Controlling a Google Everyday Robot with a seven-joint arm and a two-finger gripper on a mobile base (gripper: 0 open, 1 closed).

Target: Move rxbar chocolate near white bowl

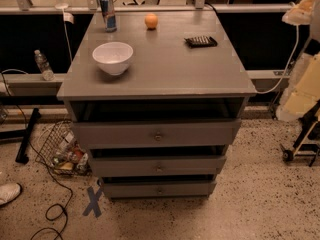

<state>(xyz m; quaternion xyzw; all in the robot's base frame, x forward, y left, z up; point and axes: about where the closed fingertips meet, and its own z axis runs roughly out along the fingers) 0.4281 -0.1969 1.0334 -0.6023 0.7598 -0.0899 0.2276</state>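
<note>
The rxbar chocolate (201,41) is a small, flat, dark bar lying on the grey cabinet top (165,69), at the back right. The white bowl (113,57) stands on the front left of the same top, well apart from the bar. My cream arm (304,86) hangs at the right edge of the view, beside the cabinet. My gripper (301,143) seems to be at the arm's own end, raised and far from both the bar and the bowl. It holds nothing that I can see.
A tall blue-silver can (107,14) stands at the back left of the top and an orange (151,20) at the back middle. Three drawers (157,134) stand slightly open. A wire basket (62,151), cables and a water bottle (43,65) are at the left.
</note>
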